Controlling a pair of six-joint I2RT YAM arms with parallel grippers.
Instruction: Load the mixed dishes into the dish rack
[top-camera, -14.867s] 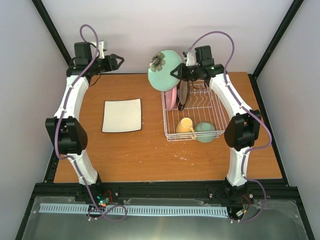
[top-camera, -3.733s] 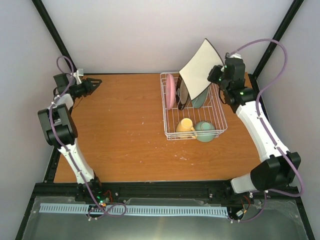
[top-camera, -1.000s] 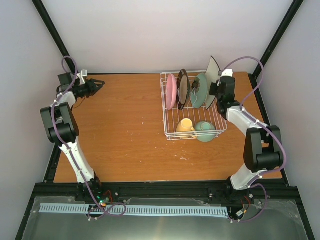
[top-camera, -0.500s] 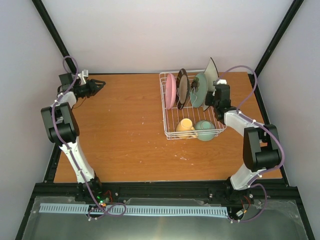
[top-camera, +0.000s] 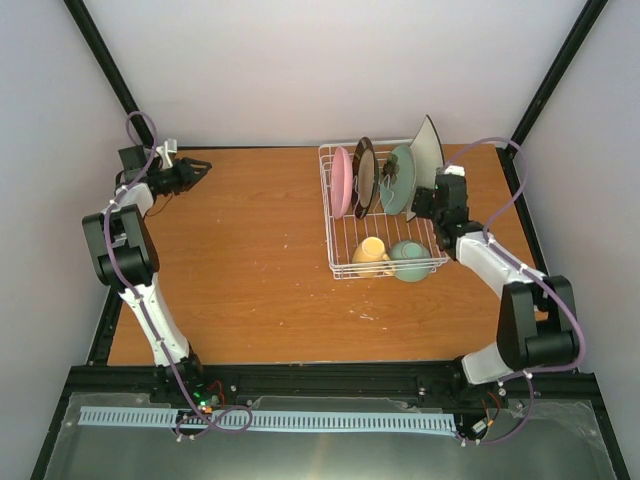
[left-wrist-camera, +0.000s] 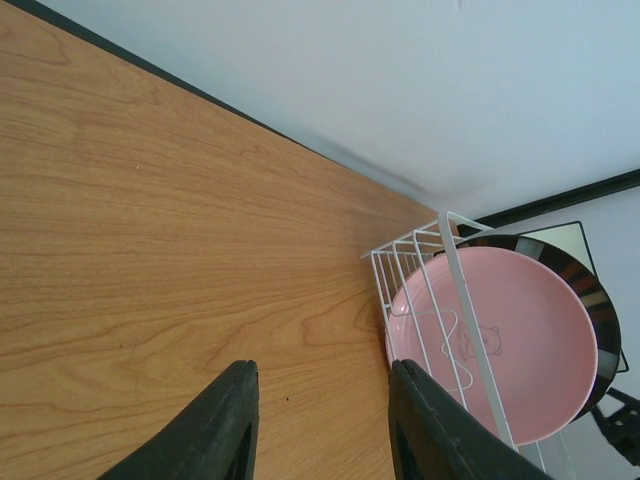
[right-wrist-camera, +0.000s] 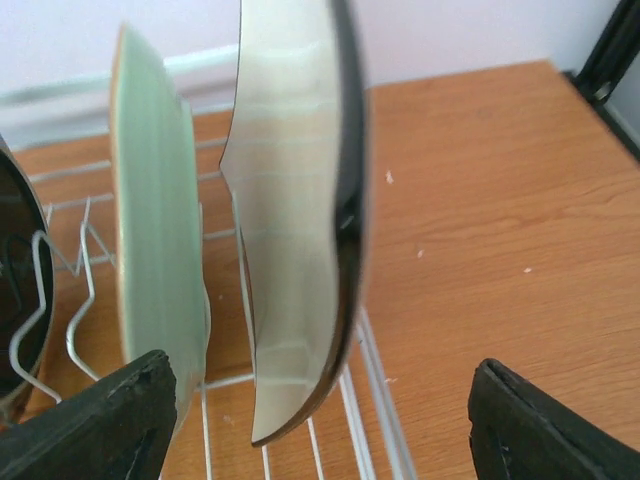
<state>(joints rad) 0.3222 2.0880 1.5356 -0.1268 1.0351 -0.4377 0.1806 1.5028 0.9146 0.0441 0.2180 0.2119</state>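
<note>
The white wire dish rack (top-camera: 442, 248) stands right of centre. Upright in its slots are a pink plate (top-camera: 343, 183), a black-rimmed plate (top-camera: 366, 176), a mint-green plate (top-camera: 402, 180) and the white square plate (top-camera: 428, 150). A yellow mug (top-camera: 370, 250) and a mint-green bowl (top-camera: 410, 262) sit at its near end. My right gripper (top-camera: 424, 204) is open, its jaws wide on either side of the white square plate (right-wrist-camera: 300, 230) and apart from it. The mint-green plate (right-wrist-camera: 155, 240) stands just left of that. My left gripper (top-camera: 196, 168) is open and holds nothing, at the far left of the table.
The left wrist view looks across bare wooden tabletop (left-wrist-camera: 150, 220) to the rack's corner wire (left-wrist-camera: 452, 262) and the pink plate (left-wrist-camera: 500, 340). Black frame posts (top-camera: 100, 50) rise at the table's back corners. Open tabletop (right-wrist-camera: 500, 230) lies right of the rack.
My right gripper has opened and let go of the white square plate, which now stands in the rack. It has moved down and to the right. The left arm has moved down and to the left.
</note>
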